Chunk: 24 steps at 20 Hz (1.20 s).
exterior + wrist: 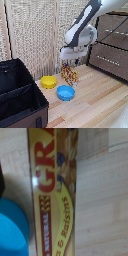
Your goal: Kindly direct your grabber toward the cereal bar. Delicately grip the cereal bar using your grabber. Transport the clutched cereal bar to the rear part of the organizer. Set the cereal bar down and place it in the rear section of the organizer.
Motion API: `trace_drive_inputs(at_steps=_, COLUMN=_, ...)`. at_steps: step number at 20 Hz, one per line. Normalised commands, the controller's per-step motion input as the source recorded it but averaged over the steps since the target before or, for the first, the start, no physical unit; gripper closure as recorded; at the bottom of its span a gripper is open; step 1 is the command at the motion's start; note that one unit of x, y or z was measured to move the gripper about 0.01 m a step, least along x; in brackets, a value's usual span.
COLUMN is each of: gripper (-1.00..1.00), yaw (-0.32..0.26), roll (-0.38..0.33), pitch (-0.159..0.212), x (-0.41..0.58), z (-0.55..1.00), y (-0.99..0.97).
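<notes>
My white arm ends in the grabber (69,62), open above the cereal bar (69,74). The bar lies below the fingers, on the wooden table, behind the blue bowl and to the exterior view's right of the yellow bowl. In the wrist view the cereal bar (52,193) fills the middle with its yellow and red print; a dark fingertip shows at the left edge. The organizer (20,95), a large black fabric box with a divider, stands at the exterior view's left, well apart from the grabber.
A yellow bowl (48,82) and a blue bowl (65,92) sit on the wooden table (95,102) between the bar and the organizer. The blue bowl also shows in the wrist view (11,228). A brown drawer unit (111,45) stands at the back right. A slatted screen is behind.
</notes>
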Motion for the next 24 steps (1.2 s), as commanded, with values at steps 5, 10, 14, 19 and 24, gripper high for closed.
trace_drive_inputs(at_steps=5, gripper=-1.00, yaw=-0.075, roll=-0.004, pitch=0.031, x=0.088, z=-0.24, y=-0.01)
trace_drive_inputs(at_steps=10, gripper=1.00, yaw=-0.002, roll=-0.047, pitch=0.159, x=0.133, z=-0.28, y=0.07)
trace_drive_inputs(at_steps=14, gripper=1.00, yaw=-0.043, roll=-0.024, pitch=0.131, x=0.181, z=-0.24, y=0.11)
trace_drive_inputs(at_steps=19, gripper=1.00, yaw=-0.024, roll=-0.002, pitch=0.005, x=0.043, z=-0.06, y=0.01)
trace_drive_inputs(at_steps=24, gripper=1.00, yaw=-0.003, roll=-0.037, pitch=-0.001, x=0.044, z=0.04, y=0.09)
